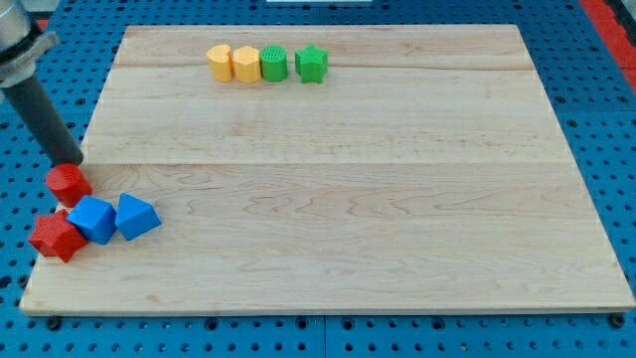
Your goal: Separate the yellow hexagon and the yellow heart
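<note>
The yellow heart (pixel 219 61) and the yellow hexagon (pixel 245 64) touch side by side near the view's top of the wooden board (pixel 338 169), left of centre. A green round block (pixel 273 64) touches the hexagon on its right, and a green star (pixel 311 63) stands just right of that. My tip (pixel 70 161) is at the board's left edge, far below and left of the yellow blocks, right above a red round block (pixel 68 183).
At the view's bottom left, a red star (pixel 56 236), a blue block (pixel 93 218) and a blue block (pixel 135 216) cluster below the red round block. The blue pegboard surrounds the board.
</note>
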